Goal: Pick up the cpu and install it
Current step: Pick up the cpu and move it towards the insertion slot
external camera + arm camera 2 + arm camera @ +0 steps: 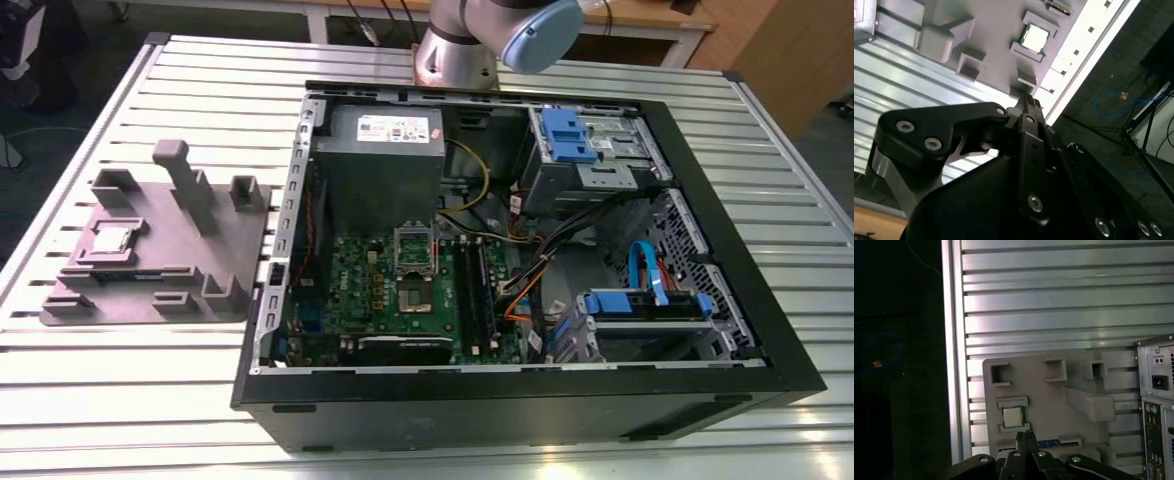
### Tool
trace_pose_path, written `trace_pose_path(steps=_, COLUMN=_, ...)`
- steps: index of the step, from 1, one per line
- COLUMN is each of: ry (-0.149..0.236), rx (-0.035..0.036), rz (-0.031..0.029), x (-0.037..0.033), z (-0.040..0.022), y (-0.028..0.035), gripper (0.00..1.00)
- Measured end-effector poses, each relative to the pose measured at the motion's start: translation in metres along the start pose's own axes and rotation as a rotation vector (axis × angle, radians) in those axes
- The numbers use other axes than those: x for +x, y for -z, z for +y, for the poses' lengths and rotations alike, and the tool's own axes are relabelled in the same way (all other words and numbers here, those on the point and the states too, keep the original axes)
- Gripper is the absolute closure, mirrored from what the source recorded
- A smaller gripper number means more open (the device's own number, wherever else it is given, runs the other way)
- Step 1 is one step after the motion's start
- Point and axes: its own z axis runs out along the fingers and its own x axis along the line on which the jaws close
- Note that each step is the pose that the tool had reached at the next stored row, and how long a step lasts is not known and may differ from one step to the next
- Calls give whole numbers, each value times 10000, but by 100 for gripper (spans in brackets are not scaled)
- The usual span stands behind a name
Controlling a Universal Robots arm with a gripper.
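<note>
The cpu (110, 240) is seated flat in a pocket of the grey holder tray (234, 245), on the slatted tabletop (134, 380), at the exterior view's left of the open computer case (467, 410). In the first wrist view the hand (1026, 435) is seen clenched, fingertips together, nothing grasped, clear of the cpu.

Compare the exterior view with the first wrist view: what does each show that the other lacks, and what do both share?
Exterior view adds: inside the open computer case, a green motherboard, socket frame, power supply and blue drive cages. First wrist view adds: the shut gripper, the case's rear ports and dark floor. Both: the cpu in the grey holder tray on the slatted metal table.
</note>
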Motion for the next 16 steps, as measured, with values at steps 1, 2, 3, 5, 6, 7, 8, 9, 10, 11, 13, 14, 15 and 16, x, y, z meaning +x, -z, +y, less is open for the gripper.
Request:
trace_pose_path(steps=1, ry=0, rx=0, rz=0, x=1, z=0, y=0, gripper=89)
trace_pose_path(steps=2, ry=-1, rx=0, rz=0, x=2, z=0, y=0, gripper=89)
trace_pose_path(steps=3, ry=-1, rx=-1, rz=-1, x=3, z=0, y=-1, gripper=89)
trace_pose_path(steps=5, ry=-1, rx=0, rz=0, x=4, z=0, y=0, gripper=89)
trace_pose_path(steps=6, ry=-1, rx=0, rz=0, x=5, z=0, y=0, gripper=89)
trace_pose_path(steps=7, ry=-1, rx=-1, rz=-1, x=5, z=0, y=0, gripper=89)
trace_pose_path(steps=8, ry=-1, rx=-1, rz=0, x=6, z=0, y=0, gripper=89)
trace_pose_path(steps=9, ry=-1, rx=-1, rz=0, x=6, z=0, y=0, gripper=89)
trace_pose_path(steps=10, ry=0, rx=-1, rz=-1, x=7, z=0, y=0, gripper=83)
trace_pose_path(steps=11, ry=-1, rx=0, rz=0, x=8, z=0, y=0, gripper=77)
trace_pose_path(steps=13, ry=-1, rx=0, rz=0, x=9, z=0, y=0, gripper=71)
trace_pose_path(steps=14, ry=-1, rx=-1, rz=0, x=9, z=0, y=0, gripper=65)
trace_pose_path(steps=15, ry=-1, rx=0, rz=0, x=10, z=0, y=0, gripper=59)
trace_pose_path(steps=16, ry=-1, rx=0, rz=0, x=11, z=-1, y=0, gripper=59)
